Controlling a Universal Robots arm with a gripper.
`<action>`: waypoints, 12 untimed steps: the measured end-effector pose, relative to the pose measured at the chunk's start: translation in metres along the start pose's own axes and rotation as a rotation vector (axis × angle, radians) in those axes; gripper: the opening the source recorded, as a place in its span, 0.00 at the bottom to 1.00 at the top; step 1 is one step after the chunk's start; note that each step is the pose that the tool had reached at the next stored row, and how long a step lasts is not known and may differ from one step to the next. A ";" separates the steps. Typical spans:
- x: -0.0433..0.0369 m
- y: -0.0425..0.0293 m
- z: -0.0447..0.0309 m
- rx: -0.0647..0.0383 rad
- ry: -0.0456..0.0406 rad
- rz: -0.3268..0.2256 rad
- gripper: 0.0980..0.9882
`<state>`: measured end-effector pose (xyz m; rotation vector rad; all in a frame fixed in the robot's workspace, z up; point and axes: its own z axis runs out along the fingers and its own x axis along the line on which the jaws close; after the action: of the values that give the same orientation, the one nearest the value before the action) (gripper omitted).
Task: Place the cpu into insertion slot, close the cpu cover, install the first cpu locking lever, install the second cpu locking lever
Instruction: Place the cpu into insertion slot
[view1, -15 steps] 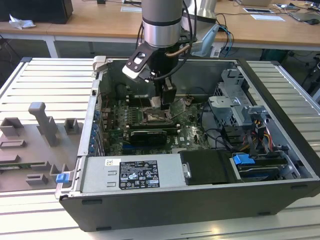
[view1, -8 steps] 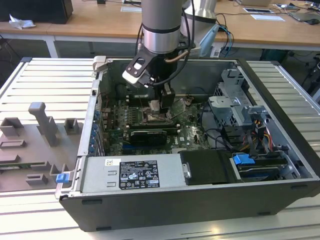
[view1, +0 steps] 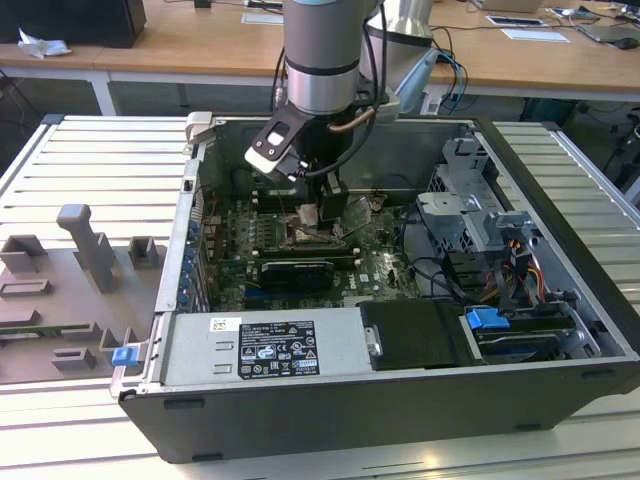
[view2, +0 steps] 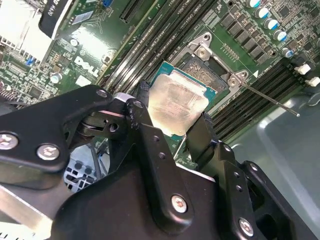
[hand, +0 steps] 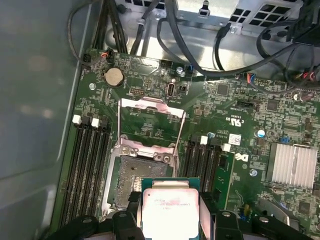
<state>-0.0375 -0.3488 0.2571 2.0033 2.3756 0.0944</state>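
**CPU pinched in tool at open insertion slot; cover raised**

**Exterior view.** The arm (view1: 320, 60) reaches down into an open computer case (view1: 400, 420) that lies on the slatted metal counter (view1: 80, 160). The tool (view1: 315, 212) hangs low over the green motherboard, near its middle. A dark expansion card (view1: 295, 270) sits just in front of the tool. The power supply (view1: 265, 350) runs along the case's near wall. A drive cage (view1: 470, 200) stands at the exterior view's right. A grey fixture (view1: 85, 250) rests on the counter at the exterior view's left, right beside the case.

**Second wrist view.** The tool (view2: 170, 116) pinches the cpu (view2: 177, 100) by two opposite edges, with black fingers (view2: 145, 130) on either side. The insertion slot (view2: 212, 67) is partly hidden behind the chip. A thin locking lever (view2: 270, 97) stands out from a corner of the slot, unlatched. Memory slots (view2: 150, 45) run alongside.

**First wrist view.** The cpu (hand: 169, 215), metal face up in the tool (hand: 169, 200), overlaps one edge of the insertion slot (hand: 137, 175) and is not seated. The slot's pin field is exposed. The cpu cover (hand: 151, 103) stands open on the side of the slot away from the chip. Memory slots (hand: 90, 160) flank the socket. A coin cell (hand: 114, 76) and cables (hand: 200, 45) lie beyond the cover, and a heatsink (hand: 292, 165) sits well apart.
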 end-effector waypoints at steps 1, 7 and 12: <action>0.0029 0.0006 0.0011 0.000 -0.0002 0.003 0.50; 0.0134 0.0023 0.0083 0.003 0.0004 0.003 0.50; 0.0165 0.0021 0.0188 0.008 -0.0030 0.069 0.50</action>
<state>-0.0370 -0.3317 0.2387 2.0877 2.3086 0.0842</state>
